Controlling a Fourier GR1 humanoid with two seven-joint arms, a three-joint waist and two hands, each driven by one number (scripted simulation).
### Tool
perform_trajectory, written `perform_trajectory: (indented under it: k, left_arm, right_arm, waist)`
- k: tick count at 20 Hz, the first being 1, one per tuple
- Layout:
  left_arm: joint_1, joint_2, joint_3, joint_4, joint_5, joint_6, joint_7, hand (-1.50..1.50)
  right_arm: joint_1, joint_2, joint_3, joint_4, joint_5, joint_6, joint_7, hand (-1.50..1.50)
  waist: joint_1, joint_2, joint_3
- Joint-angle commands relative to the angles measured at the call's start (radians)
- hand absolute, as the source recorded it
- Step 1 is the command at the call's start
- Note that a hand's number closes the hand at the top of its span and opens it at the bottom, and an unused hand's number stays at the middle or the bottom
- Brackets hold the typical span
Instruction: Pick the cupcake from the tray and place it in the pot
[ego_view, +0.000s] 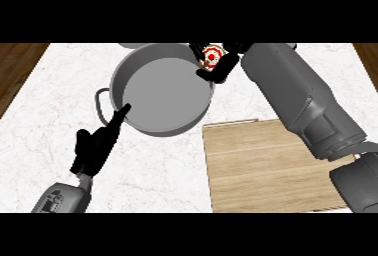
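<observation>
**Cupcake up at the pot's rim**

Head view: the right hand (219, 72) is curled round the cupcake (212, 56), with the pot (159, 95) just below-left of it. Its forearm crosses above the tray (266, 165). The left hand (94, 145) has straight fingers, tips at the pot's rim, with the handle (100, 100) just beside them.

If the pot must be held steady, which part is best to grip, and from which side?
Its loop handle on the left wall, probably from the left: it juts clear of the pot, and the left hand is beside it.
</observation>
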Motion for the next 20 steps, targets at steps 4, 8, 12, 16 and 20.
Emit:
perform_trajectory:
  k: [4, 8, 12, 16, 20]
  left_arm:
    - [-0.011, -0.016, -0.004, 0.049, 0.020, -0.045, 0.032, 0.00]
    - [-0.006, -0.036, -0.028, 0.025, -0.016, -0.010, 0.035, 0.00]
    - [0.004, -0.021, -0.016, 0.043, -0.001, -0.049, 0.016, 0.00]
    - [-0.012, -0.024, -0.031, 0.027, -0.022, -0.044, 0.036, 0.00]
    - [0.006, -0.042, -0.044, 0.020, -0.023, -0.047, 0.037, 0.00]
  right_arm:
    - [-0.041, 0.151, 0.069, 0.059, 0.103, -0.139, 0.061, 1.50]
    - [-0.053, 0.174, 0.191, 0.050, 0.231, -0.305, 0.154, 1.50]
    - [-0.061, 0.176, 0.273, 0.018, 0.286, -0.323, 0.290, 1.50]
    - [-0.027, 0.176, 0.361, 0.060, 0.332, -0.125, 0.386, 1.50]
    - [-0.005, 0.177, 0.395, 0.036, 0.337, -0.017, 0.516, -1.50]
  waist:
    - [-0.004, 0.010, -0.007]
    - [0.006, 0.008, -0.008]
    - [0.036, 0.010, -0.009]
    - [0.045, 0.010, -0.010]
    - [0.056, 0.010, -0.009]
